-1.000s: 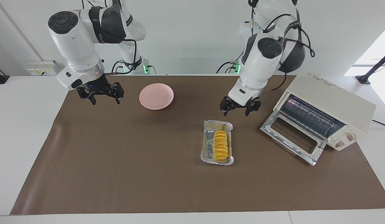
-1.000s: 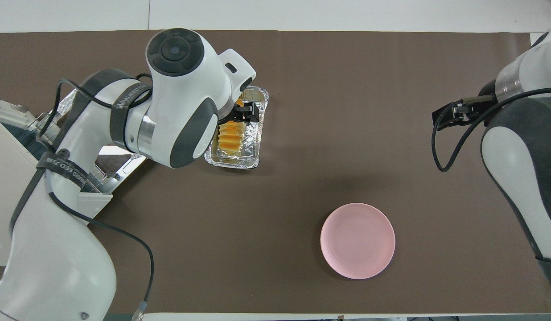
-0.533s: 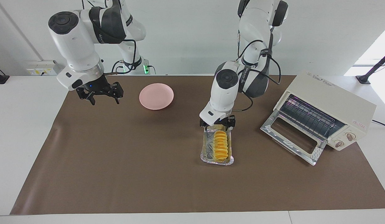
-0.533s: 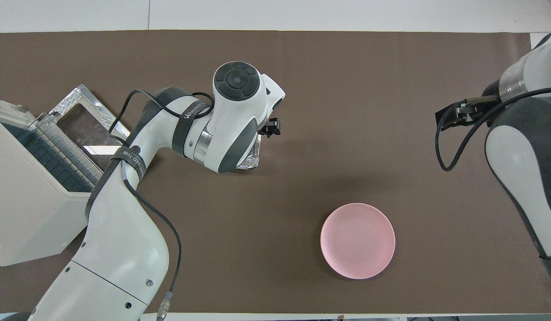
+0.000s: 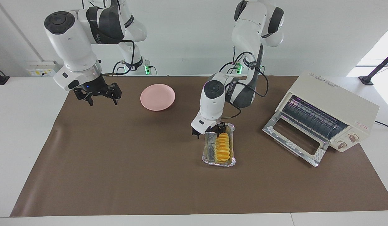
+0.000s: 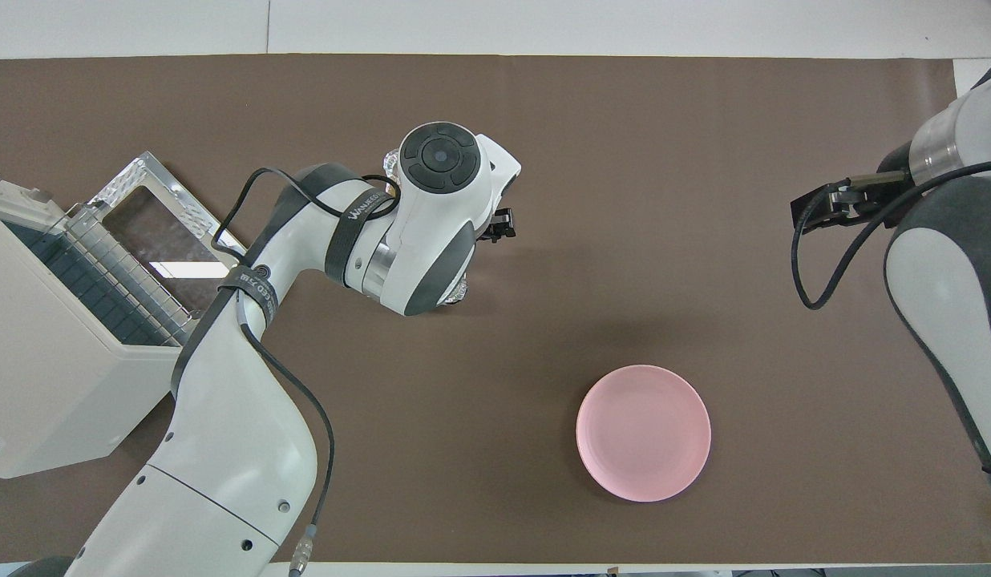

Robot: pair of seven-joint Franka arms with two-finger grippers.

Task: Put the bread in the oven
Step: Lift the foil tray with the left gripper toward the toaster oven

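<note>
Task is judged early stage: nothing moved yet. The bread [image 5: 222, 147] is seen lying in the foil tray [image 5: 207, 153] on the surface [image 5: 118, 175], directly below and just ahead of the left gripper [image 5: 208, 132]. That gripper is spread wide, nothing grasped, low at the tray's robot-side end; contact with the loaf cannot be confirmed. In the overhead view tray and bread are almost fully hidden under the left arm.

The oven [image 5: 332, 108] is set well off to the gripper's side, toward the left arm's end of the surface. Its glass door [image 5: 294, 138] is already dropped open and the wire rack [image 5: 310, 117] is exposed, so door opening is judged done.

The right gripper [image 5: 97, 93] is held released and empty, up in the air, over the right arm's end of the surface; that arm is waiting. A pink plate [image 5: 157, 97] is left unused between the two grippers.

Remaining, by judgement: closing on the bread, lift out of the tray, carry to the oven, placement on the rack.
</note>
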